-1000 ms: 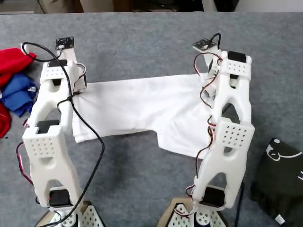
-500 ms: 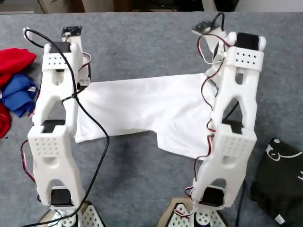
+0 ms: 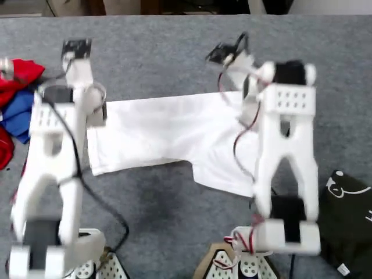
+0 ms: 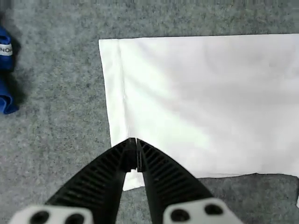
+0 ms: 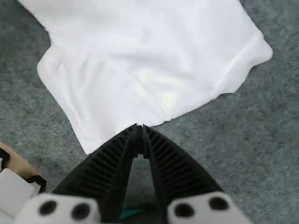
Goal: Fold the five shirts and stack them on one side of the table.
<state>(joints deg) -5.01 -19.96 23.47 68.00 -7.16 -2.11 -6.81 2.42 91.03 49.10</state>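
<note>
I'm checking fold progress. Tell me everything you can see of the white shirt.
The white shirt is plain soft cloth, partly folded into a long band, one sleeve sticking out near the right arm. It lies flat on the grey table. The left gripper and right gripper, fingers shut, sit over opposite ends.

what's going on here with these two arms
Two robot arms are at a white shirt lying flat, partly folded, on the grey table. The left gripper is shut above one end, the right gripper shut above the other; neither seems to hold cloth. A red shirt and a blue shirt lie bunched at one edge, a black shirt at the other.
</note>
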